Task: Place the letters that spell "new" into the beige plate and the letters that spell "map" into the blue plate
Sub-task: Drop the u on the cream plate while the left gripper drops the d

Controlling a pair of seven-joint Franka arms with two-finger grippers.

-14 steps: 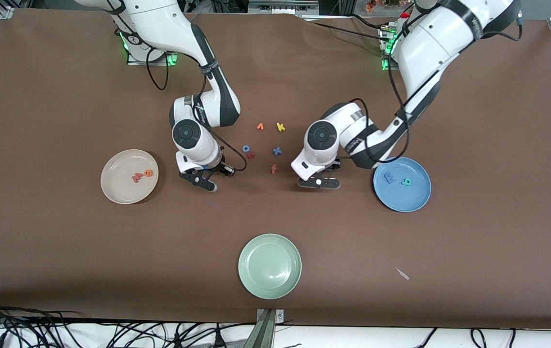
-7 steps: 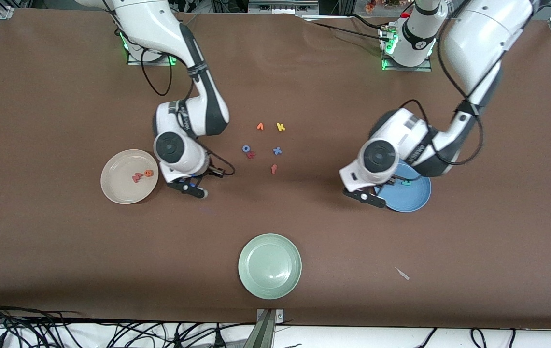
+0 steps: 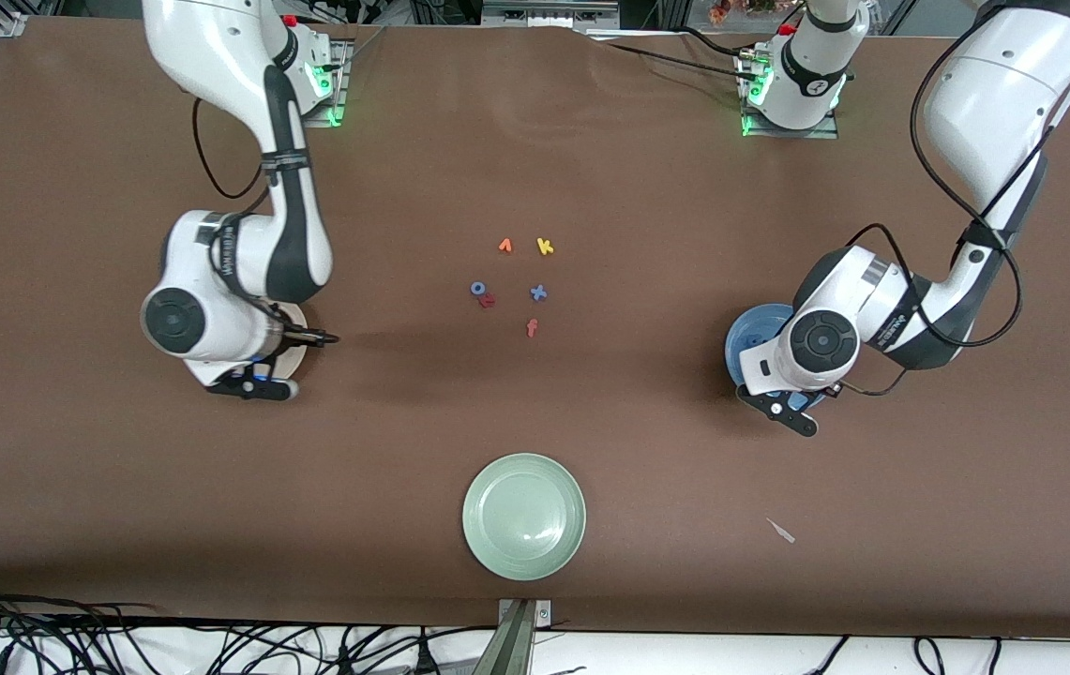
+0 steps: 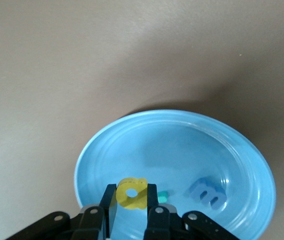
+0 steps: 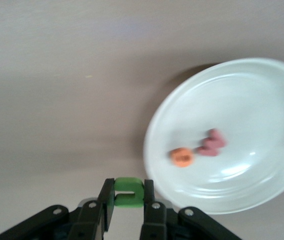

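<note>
My right gripper (image 5: 128,185) is shut on the green "n" (image 5: 129,200), over the table just beside the rim of the beige plate (image 5: 262,95). The orange "e" (image 5: 182,157) and salmon "w" (image 5: 212,142) lie in that plate. In the front view the right arm hides most of the plate (image 3: 296,343). My left gripper (image 4: 131,189) is shut on the yellow "p" (image 4: 137,199), above the blue plate (image 4: 106,155). The blue "m" (image 4: 208,192) and teal "a" (image 4: 163,196) lie in it. In the front view the left gripper (image 3: 792,414) hangs over that plate's near edge.
A pale green plate (image 3: 524,516) sits near the table's front edge. Loose letters lie mid-table: an orange one (image 3: 504,246), yellow "k" (image 3: 545,247), blue "o" (image 3: 477,289), red "r" (image 3: 488,301), a blue one (image 3: 539,292), salmon "f" (image 3: 532,327). A pale scrap (image 3: 781,531) lies near the front.
Both arms have swung away from the middle letters, the right gripper out to the beige plate and the left gripper out to the blue plate, each still shut on its letter.
</note>
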